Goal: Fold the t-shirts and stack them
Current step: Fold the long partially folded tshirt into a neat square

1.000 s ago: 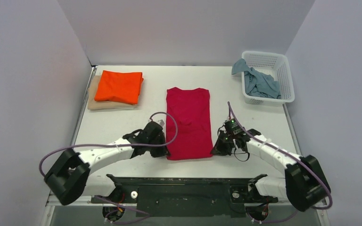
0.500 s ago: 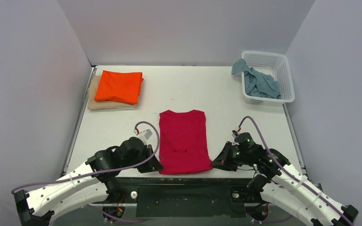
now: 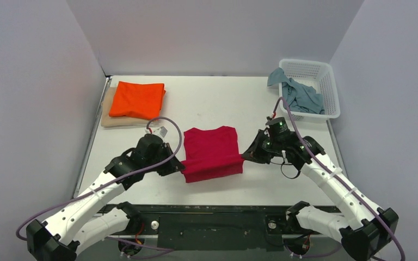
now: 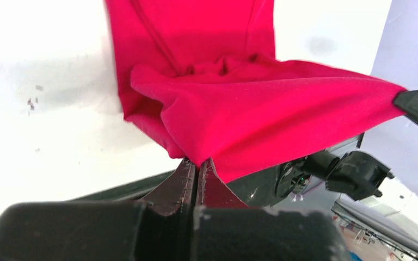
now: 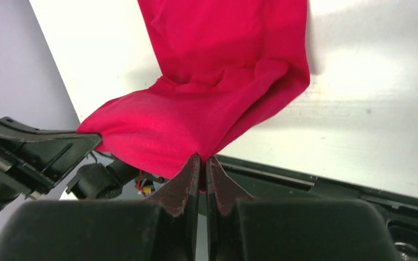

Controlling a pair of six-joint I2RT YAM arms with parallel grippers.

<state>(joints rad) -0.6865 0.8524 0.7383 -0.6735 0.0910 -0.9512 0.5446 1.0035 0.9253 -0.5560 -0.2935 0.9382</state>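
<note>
The crimson red t-shirt point(image 3: 211, 152) lies at the table's middle with its near hem lifted and stretched between my two grippers. My left gripper point(image 3: 181, 166) is shut on the hem's left corner, seen in the left wrist view point(image 4: 197, 161). My right gripper point(image 3: 244, 156) is shut on the right corner, seen in the right wrist view point(image 5: 202, 159). The red cloth point(image 4: 261, 119) sags between them point(image 5: 196, 125). The folded orange t-shirt point(image 3: 137, 99) lies on the folded beige t-shirt point(image 3: 109, 117) at the back left. The grey-blue t-shirt point(image 3: 299, 95) is crumpled in the basket.
The white lattice basket point(image 3: 332, 89) stands at the back right corner. A black rail point(image 3: 212, 209) runs along the table's near edge by the arm bases. Grey walls close in the left, back and right sides.
Both grippers pulled the red shirt toward the near edge, then lifted its near hem and carried it away from me over the shirt's body. The shirt now looks shorter, its near part doubled.
</note>
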